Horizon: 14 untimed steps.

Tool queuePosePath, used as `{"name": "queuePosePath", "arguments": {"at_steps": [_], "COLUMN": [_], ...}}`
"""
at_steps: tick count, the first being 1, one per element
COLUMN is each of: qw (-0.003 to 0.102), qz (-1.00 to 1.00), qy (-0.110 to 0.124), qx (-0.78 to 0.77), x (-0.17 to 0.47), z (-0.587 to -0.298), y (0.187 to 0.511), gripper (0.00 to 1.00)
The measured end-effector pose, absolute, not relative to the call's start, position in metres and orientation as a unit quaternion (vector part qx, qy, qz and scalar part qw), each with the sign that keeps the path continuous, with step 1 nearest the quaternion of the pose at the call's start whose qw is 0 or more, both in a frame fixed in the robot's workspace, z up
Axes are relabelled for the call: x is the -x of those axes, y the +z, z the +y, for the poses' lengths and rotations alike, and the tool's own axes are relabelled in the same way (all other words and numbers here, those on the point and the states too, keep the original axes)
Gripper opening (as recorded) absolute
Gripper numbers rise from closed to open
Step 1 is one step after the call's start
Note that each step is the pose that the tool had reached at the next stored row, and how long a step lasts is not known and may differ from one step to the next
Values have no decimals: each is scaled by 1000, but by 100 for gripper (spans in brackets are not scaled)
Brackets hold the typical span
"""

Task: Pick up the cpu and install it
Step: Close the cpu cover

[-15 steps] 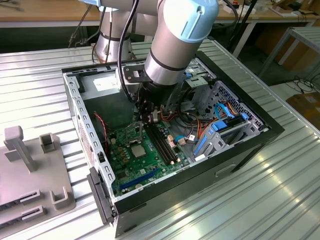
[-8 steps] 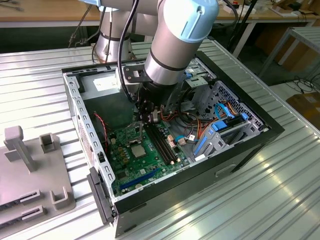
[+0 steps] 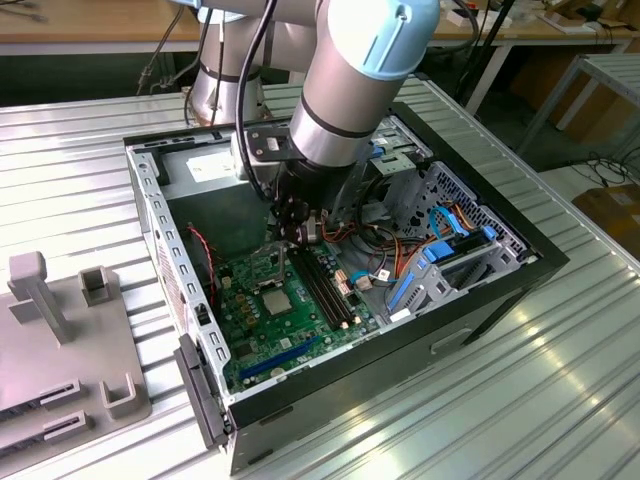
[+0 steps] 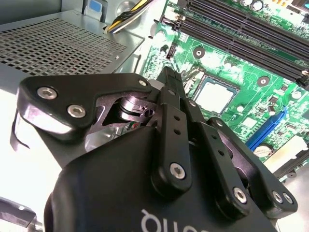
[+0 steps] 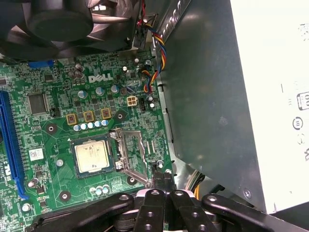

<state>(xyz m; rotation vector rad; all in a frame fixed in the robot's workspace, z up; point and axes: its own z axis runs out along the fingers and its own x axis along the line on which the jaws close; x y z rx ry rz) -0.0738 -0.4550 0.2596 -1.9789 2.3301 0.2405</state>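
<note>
Your hand [image 4: 169, 77] hangs with its fingers pressed together and empty just beside the open socket frame [image 5: 133, 154], while the cpu [image 5: 91, 157] already lies flat in its socket on the motherboard [image 5: 53, 121], so keep clear of the raised frame.

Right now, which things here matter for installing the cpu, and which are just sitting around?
Job:
cpu, seated in the motherboard
gripper, fingers together beside it

Just there:
memory slots
power-supply box
grey fixture outside the case
</note>
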Motion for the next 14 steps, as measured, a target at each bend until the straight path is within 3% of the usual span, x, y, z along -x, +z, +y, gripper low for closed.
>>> {"name": "queuePosePath", "arguments": {"at_steps": [14], "qw": [38], "qz": [759], "qy": [78], "qx": [645], "x": [74], "z": [-459], "y": [260], "gripper": [11]}}
